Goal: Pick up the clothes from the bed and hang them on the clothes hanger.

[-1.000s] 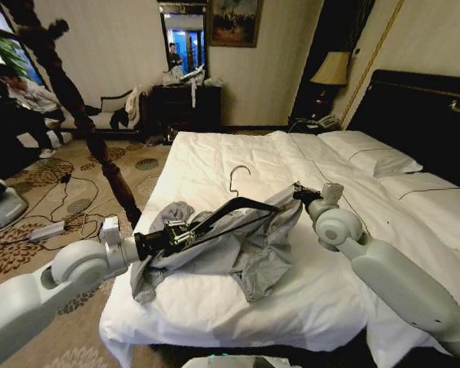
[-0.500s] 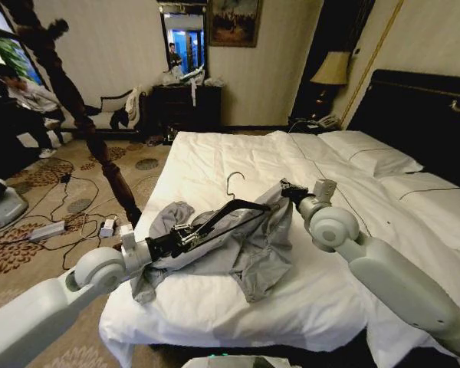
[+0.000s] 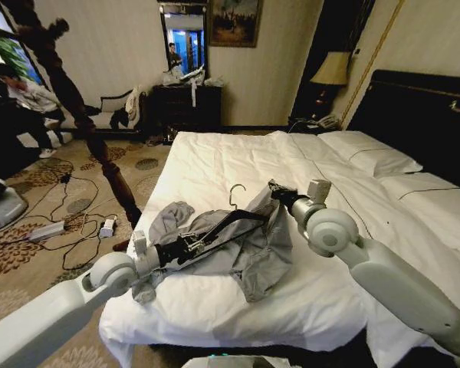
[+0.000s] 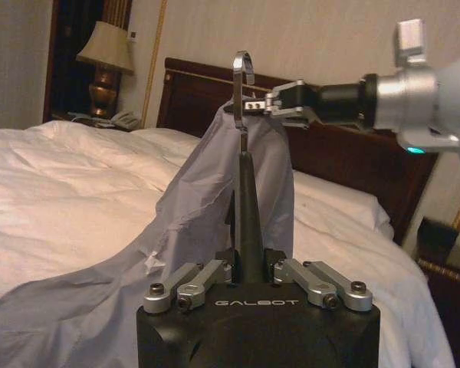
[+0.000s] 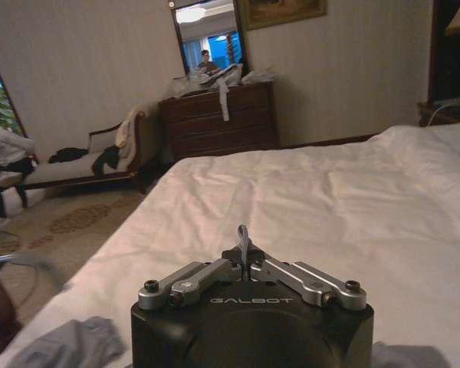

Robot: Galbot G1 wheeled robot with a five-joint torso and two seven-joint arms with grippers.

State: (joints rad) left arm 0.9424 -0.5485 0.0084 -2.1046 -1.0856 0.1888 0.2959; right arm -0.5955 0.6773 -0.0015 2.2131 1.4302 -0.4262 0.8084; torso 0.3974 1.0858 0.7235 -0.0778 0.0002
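Now both arms have drawn in toward each other: left gripper [image 3: 185, 247] clamps the clothes hanger [image 3: 231, 218], right gripper [image 3: 277, 191] pinches the clothes [image 3: 249, 257] collar beside its hook. Threading underway, garment half on.

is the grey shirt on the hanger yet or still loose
Partly on: the grey shirt drapes over the hanger, held by the left gripper and right gripper.
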